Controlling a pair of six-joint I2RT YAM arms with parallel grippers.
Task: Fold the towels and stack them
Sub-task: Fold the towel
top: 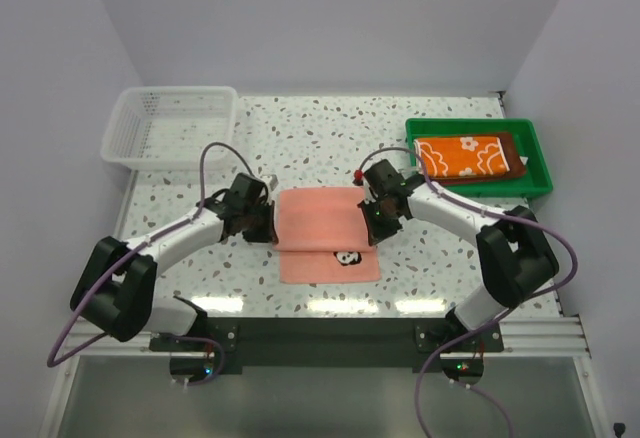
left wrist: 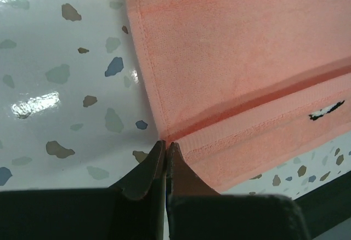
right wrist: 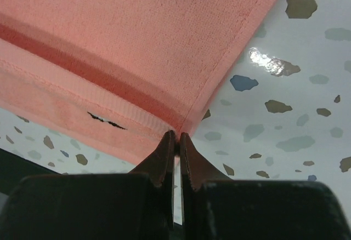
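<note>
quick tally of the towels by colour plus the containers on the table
salmon pink towel: 1
orange flowered towel: 1
dark brown towel: 1, mostly hidden under the orange one
white mesh basket: 1
green tray: 1
total: 5

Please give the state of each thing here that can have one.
Salmon towel: partly folded, lying flat.
Left gripper: shut on its left edge.
Right gripper: shut on its right edge.
Orange flowered towel: folded, in the green tray.
Brown towel: folded, under the orange one.
</note>
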